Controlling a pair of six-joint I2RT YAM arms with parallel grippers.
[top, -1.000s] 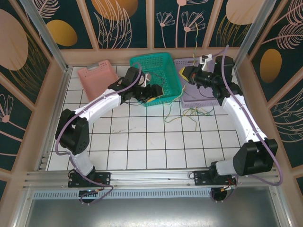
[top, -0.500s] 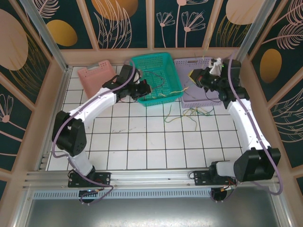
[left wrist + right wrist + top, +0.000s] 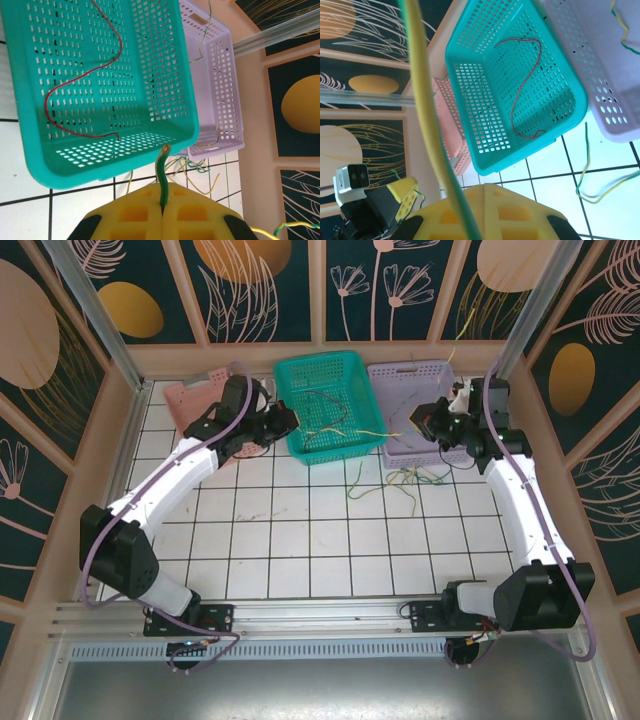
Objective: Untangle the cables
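Early days, I'd say: 1 red wire [image 3: 46,106] sits sorted in the teal basket [image 3: 320,360], left gripper [image 3: 163,202] clamps a yellow-green wire [image 3: 161,172] just left of it, right gripper [image 3: 470,222] clamps a yellow-green wire [image 3: 428,115] to its right, and the yellow/green tangle [image 3: 415,477] in front of it is not yet separated.

There were three baskets: one pink basket [image 3: 180,398], one teal basket [image 3: 335,448] and one lilac basket [image 3: 395,390]. There were two arms, the left arm [image 3: 175,475] and the right arm [image 3: 520,490], with one gripper each: the left gripper [image 3: 163,189] and the right gripper [image 3: 480,192]. One red cable [image 3: 46,106] could be counted, and the others were yellow-green. The strands in the loose tangle [image 3: 415,478] were too fine to number.
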